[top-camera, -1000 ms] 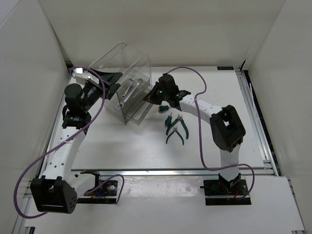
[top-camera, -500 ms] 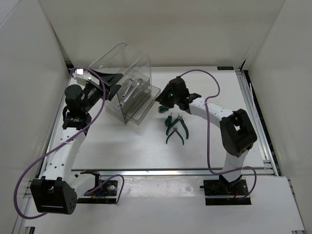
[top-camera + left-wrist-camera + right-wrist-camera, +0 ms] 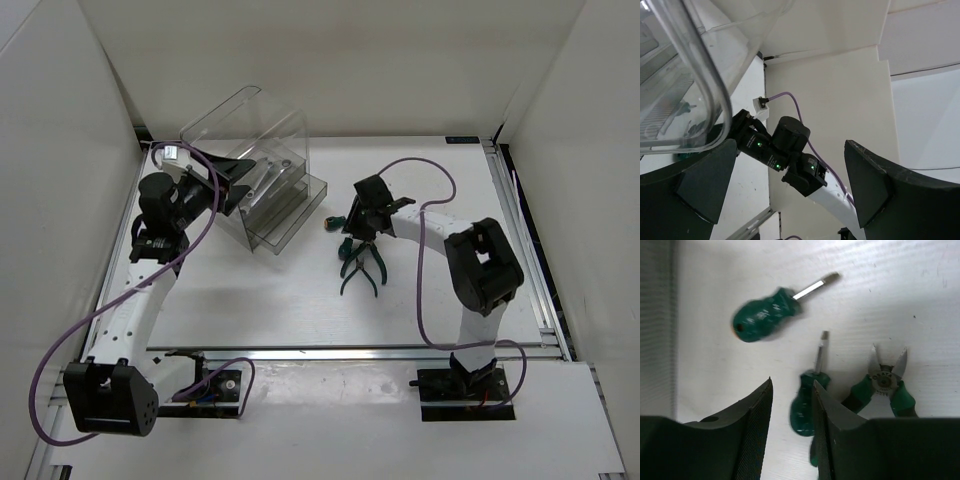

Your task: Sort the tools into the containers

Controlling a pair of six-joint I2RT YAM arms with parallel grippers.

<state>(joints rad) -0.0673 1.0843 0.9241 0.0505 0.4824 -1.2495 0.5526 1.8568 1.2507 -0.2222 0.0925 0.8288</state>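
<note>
My right fingers (image 3: 752, 435) stood partly open and empty above a green screwdriver (image 3: 807, 405) lying on the surface (image 3: 900, 285), its handle showing in the gap between them. The pliers (image 3: 885, 385) lay just beside it, and a second screwdriver (image 3: 765, 315) lay apart. My left fingers (image 3: 705, 180) were spread wide by the cabinet (image 3: 250, 130) shell, gripping nothing. I judged this the pick-up step: descend, close on the handle, then carry it to a drawer (image 3: 295, 205).

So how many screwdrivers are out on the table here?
2. The upper screwdriver lies apart, nearer the cabinet; the lower screwdriver lies beside the pliers. The cabinet may hide others.
</note>
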